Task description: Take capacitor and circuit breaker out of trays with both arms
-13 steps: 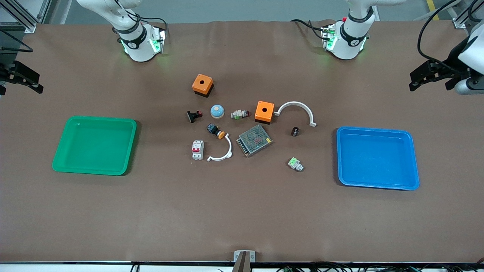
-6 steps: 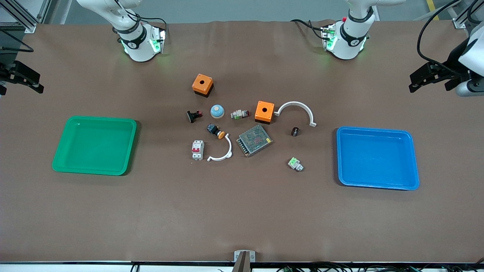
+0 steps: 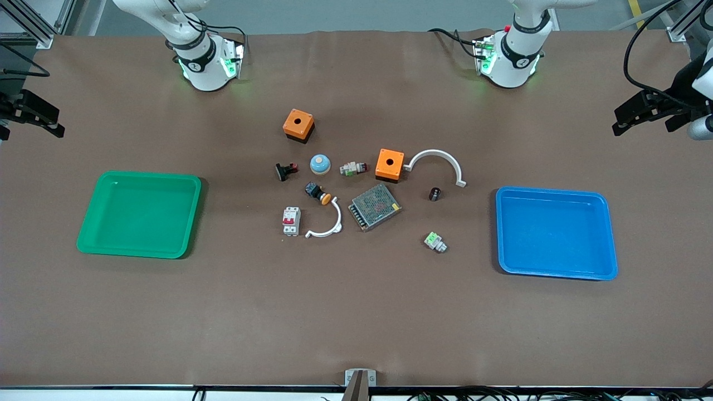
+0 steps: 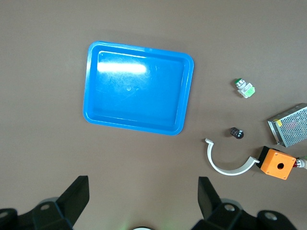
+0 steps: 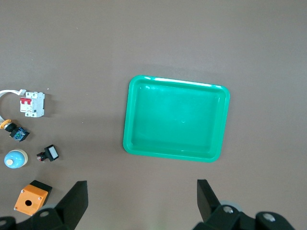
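Tabletop (image 3: 356, 312): brown, wide bare strip along the edge nearest the front camera; parts clustered mid-table, trays well apart at either end.
Green tray (image 3: 139, 214): toward the right arm's end, nothing in it; open brown surface on all sides.
Blue tray (image 3: 557, 233): toward the left arm's end, nothing in it; clear margin around the rim.
Capacitor (image 3: 434, 194): on the tabletop between the cluster and the blue tray, just nearer the front camera than the large white arc (image 3: 437, 163); apart from its neighbours.
Breaker (image 3: 291, 220): on the tabletop at the cluster's edge toward the green tray, close beside the small white arc (image 3: 328, 223); red levers face up.
Other parts: two orange boxes (image 3: 298, 125), metal mesh box (image 3: 375, 206), blue dome (image 3: 320, 164), green-topped block (image 3: 435, 241).
Left gripper (image 3: 640, 111): raised at the table's edge past the blue tray; fingers (image 4: 76, 199) spread wide, holding nothing, touching nothing.
Right gripper (image 3: 33, 114): raised at the table's edge past the green tray; fingers (image 5: 74, 199) spread wide, nothing between them.
Left wrist view: blue tray, capacitor (image 4: 236, 133), large arc, one orange box; breaker not in it.
Right wrist view: green tray and breaker (image 5: 31, 104); capacitor not in it.
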Controlling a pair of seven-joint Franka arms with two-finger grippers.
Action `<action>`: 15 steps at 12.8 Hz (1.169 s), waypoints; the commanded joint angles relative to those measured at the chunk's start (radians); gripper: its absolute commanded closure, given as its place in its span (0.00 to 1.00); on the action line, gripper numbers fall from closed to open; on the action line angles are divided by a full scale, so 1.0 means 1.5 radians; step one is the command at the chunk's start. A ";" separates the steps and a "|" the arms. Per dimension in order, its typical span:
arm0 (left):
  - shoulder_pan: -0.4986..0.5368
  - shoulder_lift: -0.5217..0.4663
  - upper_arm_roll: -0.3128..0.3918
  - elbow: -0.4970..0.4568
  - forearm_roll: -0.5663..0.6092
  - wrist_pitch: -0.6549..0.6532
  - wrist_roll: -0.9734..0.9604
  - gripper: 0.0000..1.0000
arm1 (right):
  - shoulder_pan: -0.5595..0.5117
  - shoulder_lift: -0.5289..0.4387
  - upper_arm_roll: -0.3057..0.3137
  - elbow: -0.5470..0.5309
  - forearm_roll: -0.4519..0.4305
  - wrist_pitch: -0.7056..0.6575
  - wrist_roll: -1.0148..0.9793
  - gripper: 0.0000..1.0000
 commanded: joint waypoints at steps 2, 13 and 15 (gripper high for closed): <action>0.003 -0.009 -0.001 0.005 0.009 -0.005 0.002 0.00 | -0.012 -0.001 0.006 0.005 0.011 -0.008 -0.007 0.00; 0.021 -0.016 -0.007 0.003 0.007 -0.023 0.033 0.00 | -0.008 0.000 0.008 0.005 0.011 -0.008 -0.006 0.00; 0.019 -0.023 -0.007 -0.011 0.007 -0.019 0.033 0.00 | -0.007 0.000 0.009 0.004 0.011 -0.008 -0.006 0.00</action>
